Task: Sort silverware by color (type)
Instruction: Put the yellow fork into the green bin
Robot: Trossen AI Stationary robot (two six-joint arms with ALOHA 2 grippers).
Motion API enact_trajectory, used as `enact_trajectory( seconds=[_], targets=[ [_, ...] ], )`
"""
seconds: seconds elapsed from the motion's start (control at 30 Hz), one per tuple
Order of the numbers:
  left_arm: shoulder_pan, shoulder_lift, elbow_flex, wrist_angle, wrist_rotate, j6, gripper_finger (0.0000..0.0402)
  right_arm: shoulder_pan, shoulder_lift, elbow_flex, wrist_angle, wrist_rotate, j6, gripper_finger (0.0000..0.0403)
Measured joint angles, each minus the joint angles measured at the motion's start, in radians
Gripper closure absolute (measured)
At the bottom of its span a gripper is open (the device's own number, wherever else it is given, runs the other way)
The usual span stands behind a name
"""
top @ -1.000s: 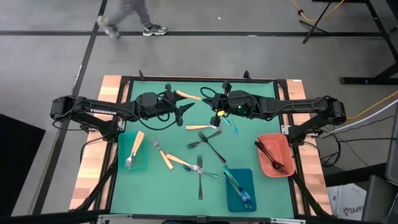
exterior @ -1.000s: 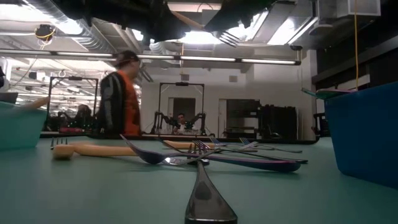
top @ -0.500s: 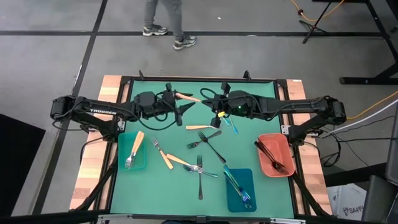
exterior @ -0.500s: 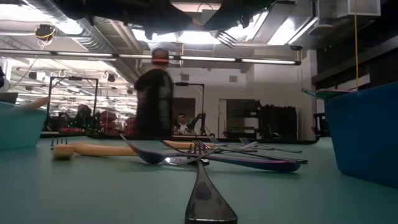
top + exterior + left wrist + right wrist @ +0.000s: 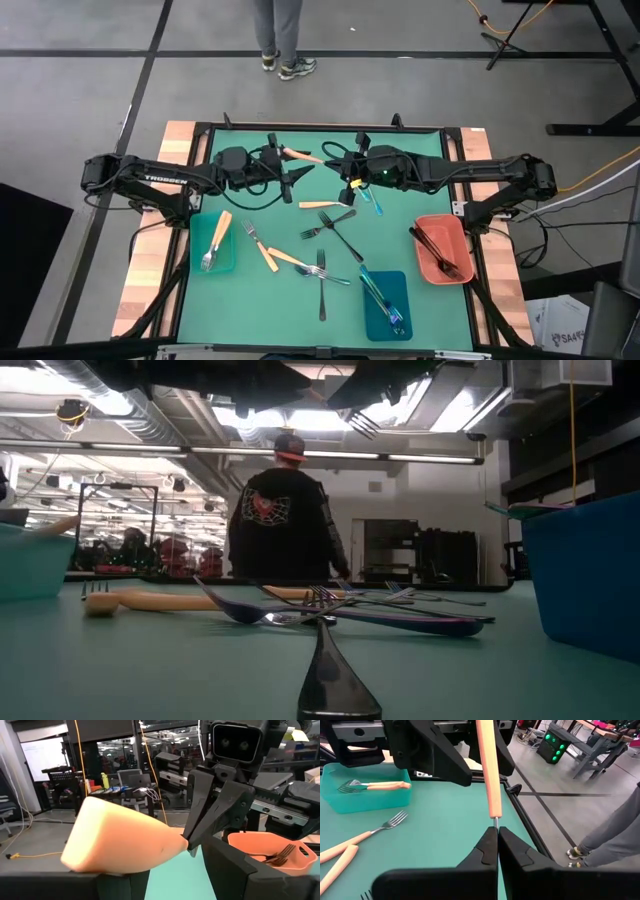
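An orange-handled utensil [image 5: 300,155] is held in the air over the table's far middle, between both arms. My right gripper [image 5: 333,160] is shut on it, and its handle [image 5: 487,765] points away toward my left gripper [image 5: 288,160]. My left gripper is open, with the handle's thick free end [image 5: 120,840] above its far finger, not between the fingers. Other silverware lies flat on the green table [image 5: 270,300]: orange-handled pieces [image 5: 322,204], black forks [image 5: 340,232] and a blue-teal piece [image 5: 372,198]. My right gripper pinches the thin metal neck [image 5: 495,822] just below the orange handle between its two fingers [image 5: 485,845]. It comes level from the table's right, roughly in line with the utensil. The utensil is lifted clear and lies about level. My left gripper stands close to the handle's free end; I cannot tell whether it touches.
A teal tray [image 5: 197,262] at the near left holds an orange-handled fork. The blue tray [image 5: 372,325] at the near middle holds iridescent pieces, and the salmon tray [image 5: 428,268] at the right holds black forks. A person [image 5: 285,510] stands beyond the far edge.
My right arm and the held utensil have kept still, but my left gripper has risen a little and tilted. The person beyond the far edge has walked toward the right and now stands there, back turned to the table.
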Motion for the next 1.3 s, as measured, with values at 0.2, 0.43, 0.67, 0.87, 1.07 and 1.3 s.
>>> enact_trajectory(
  seconds=[0.2,0.43,0.67,0.87,1.07,1.3],
  targets=[
    [0.0,0.0,0.0,0.0,-0.007,0.0,0.0271,0.0,0.0,0.0,-0.001,0.0,0.0,0.0403],
    [0.0,0.0,0.0,0.0,-0.007,0.0,0.0317,0.0,0.0,0.0,-0.002,0.001,0.0,0.0403],
    [-0.001,0.0,0.0,0.0,-0.001,0.0,0.0362,-0.001,0.0,0.0,-0.003,0.001,0.0,0.0403],
    [-0.001,0.0,0.0,0.0,-0.002,0.0,0.0365,0.0,0.0,0.0,-0.005,0.001,0.0,0.0403],
    [-0.001,0.0,0.0,-0.001,-0.005,0.0,0.0363,0.0,0.0,0.0,-0.006,0.003,0.001,0.0402],
    [0.0,0.0,0.0,-0.002,-0.012,0.0,0.0363,0.0,0.0,0.0,-0.009,0.004,0.003,0.0373]
  ],
)
